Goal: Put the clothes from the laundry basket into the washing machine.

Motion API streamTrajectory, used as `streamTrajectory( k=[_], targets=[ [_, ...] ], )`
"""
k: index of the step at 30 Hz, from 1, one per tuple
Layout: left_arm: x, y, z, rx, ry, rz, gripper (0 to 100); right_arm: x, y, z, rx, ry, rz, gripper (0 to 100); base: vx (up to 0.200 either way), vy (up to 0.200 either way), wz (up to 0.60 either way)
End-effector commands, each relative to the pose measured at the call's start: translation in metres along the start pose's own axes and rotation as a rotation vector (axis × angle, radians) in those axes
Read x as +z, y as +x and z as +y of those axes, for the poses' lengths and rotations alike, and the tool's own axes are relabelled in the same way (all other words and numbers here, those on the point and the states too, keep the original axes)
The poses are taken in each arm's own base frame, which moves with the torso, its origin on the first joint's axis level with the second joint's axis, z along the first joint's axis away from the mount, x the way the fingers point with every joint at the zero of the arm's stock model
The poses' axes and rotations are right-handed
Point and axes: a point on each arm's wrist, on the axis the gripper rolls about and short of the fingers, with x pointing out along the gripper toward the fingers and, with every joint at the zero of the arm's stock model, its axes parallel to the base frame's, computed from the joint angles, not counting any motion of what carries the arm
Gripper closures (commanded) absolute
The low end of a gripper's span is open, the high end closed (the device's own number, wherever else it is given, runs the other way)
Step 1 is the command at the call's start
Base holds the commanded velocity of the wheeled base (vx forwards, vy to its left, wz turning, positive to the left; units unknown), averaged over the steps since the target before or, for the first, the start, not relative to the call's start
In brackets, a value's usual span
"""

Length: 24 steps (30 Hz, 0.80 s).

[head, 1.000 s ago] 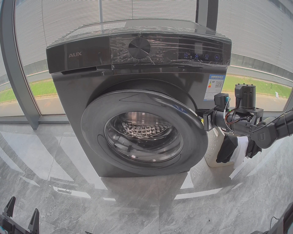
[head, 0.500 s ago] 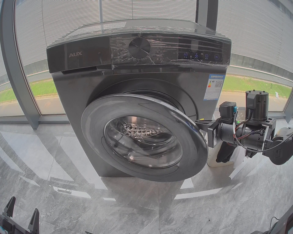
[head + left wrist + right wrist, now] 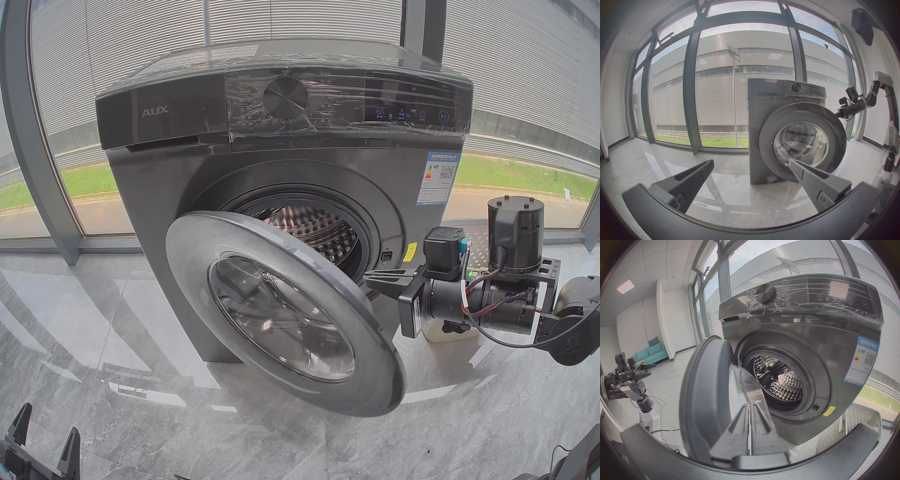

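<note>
The dark grey washing machine (image 3: 281,112) stands ahead with its round door (image 3: 281,312) swung about halfway out, hinged on the left. The steel drum (image 3: 312,228) shows behind it. My right gripper (image 3: 370,278) is shut, its fingers pressed together just behind the door's free edge (image 3: 749,407), near the door's inner glass (image 3: 740,387). The white laundry basket (image 3: 437,331) stands on the floor right of the machine, mostly hidden behind my right wrist; its mesh wall (image 3: 862,421) shows. My left gripper (image 3: 750,170) hangs open and empty, low and far left (image 3: 40,437).
Grey marble floor (image 3: 156,350) spreads in front of the machine. Tall windows with dark frames (image 3: 25,137) stand behind and beside it. The open door juts into the space before the drum.
The door has swung from nearly shut to about half open. My right gripper has moved left and toward me with the door's edge, now covering the basket's clothes. The left arm has not moved.
</note>
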Motion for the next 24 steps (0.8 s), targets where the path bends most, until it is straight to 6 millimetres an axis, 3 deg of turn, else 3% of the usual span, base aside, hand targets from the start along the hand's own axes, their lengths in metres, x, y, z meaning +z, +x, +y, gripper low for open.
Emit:
streamTrajectory(
  k=[1,20,24],
  targets=[
    [-0.005,0.0,0.0,0.0,0.0,0.0,0,-0.001,0.0,0.013,0.041,-0.012,0.004,100,0.0,0.0,0.0],
    [-0.005,0.0,0.0,0.0,0.0,0.0,0,-0.012,0.017,0.077,0.246,-0.073,0.056,100,0.0,0.0,0.0],
    [-0.005,0.0,0.0,0.0,0.0,0.0,0,-0.011,0.023,0.103,0.324,-0.098,0.051,100,0.0,0.0,0.0]
  ],
)
